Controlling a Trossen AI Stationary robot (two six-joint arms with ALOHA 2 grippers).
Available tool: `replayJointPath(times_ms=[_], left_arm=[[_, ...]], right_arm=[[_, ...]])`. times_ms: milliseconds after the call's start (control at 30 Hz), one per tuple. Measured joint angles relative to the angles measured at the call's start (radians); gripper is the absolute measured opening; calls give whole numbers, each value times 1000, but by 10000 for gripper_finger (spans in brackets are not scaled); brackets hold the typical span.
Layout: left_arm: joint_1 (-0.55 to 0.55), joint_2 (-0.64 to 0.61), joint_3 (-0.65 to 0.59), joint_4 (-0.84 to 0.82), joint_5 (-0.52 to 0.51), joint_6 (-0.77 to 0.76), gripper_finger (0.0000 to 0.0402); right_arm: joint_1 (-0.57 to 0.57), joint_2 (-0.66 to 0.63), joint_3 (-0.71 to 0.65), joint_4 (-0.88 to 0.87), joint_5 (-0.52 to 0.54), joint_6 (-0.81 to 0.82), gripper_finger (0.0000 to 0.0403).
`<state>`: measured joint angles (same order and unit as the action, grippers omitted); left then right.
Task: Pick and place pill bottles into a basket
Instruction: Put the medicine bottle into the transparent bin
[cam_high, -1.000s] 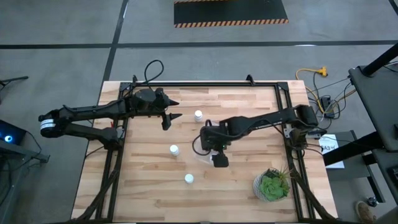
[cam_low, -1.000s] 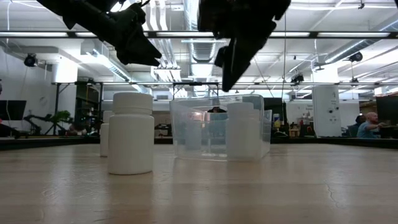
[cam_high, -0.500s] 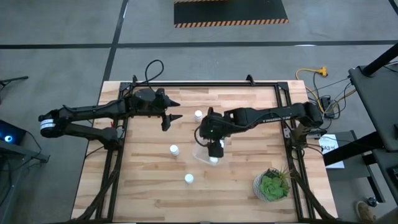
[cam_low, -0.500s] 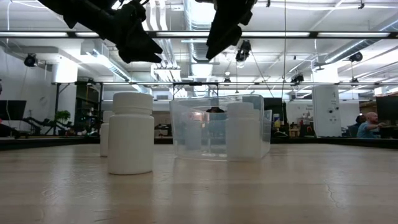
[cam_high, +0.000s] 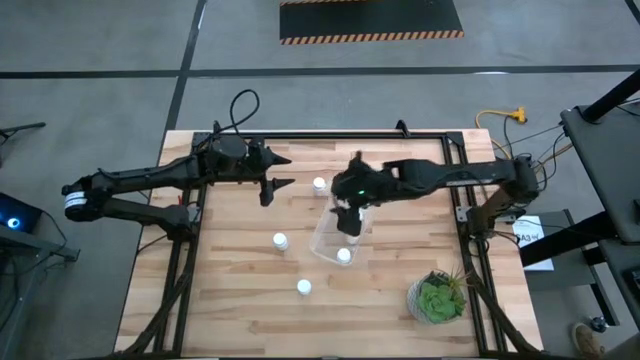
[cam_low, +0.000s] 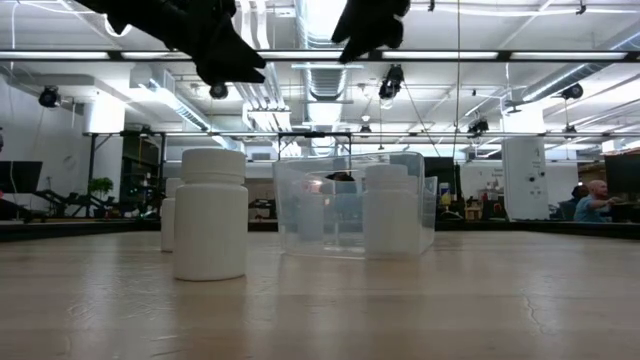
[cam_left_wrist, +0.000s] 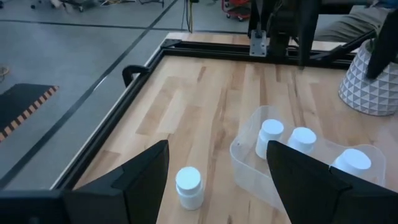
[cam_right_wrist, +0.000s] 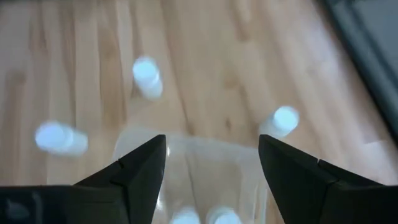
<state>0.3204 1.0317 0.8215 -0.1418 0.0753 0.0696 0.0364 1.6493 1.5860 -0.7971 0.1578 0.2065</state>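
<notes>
The basket (cam_high: 324, 243) is a clear bin at the table's middle with pill bottles standing in it: three show in the left wrist view (cam_left_wrist: 270, 135), one from above (cam_high: 344, 256). Three more bottles stand on the wood: one far (cam_high: 319, 184), one left (cam_high: 280, 240), one near (cam_high: 303, 287). My right gripper (cam_high: 349, 224) hangs open above the basket's far end, holding nothing; its wrist view (cam_right_wrist: 211, 167) looks down on the basket (cam_right_wrist: 186, 155). My left gripper (cam_high: 286, 172) waits open at the far left, high above the table.
A green potted plant in a white pot (cam_high: 437, 297) stands at the near right corner. A black metal frame (cam_high: 330, 136) runs along the table's edges. Bare wood lies left of and in front of the basket. In the low view one bottle (cam_low: 210, 213) stands close.
My right gripper has risen from low over the basket's near end and drawn back toward the far edge, tipping nearer to level. A bottle that it covered now shows standing in the basket. The bottles and the basket have kept their places.
</notes>
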Motion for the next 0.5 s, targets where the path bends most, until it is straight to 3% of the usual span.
replayJointPath(times_ms=[233,400,500], left_arm=[[1,0,-8,-4,0,0,254],[1,-1,-6,-1,0,12,254],[1,-2,-7,-1,0,21,254]], right_arm=[[0,-178,-162,187,70,55,238],[0,-320,-417,440,62,124,226],[0,-411,-583,655,-11,177,218]])
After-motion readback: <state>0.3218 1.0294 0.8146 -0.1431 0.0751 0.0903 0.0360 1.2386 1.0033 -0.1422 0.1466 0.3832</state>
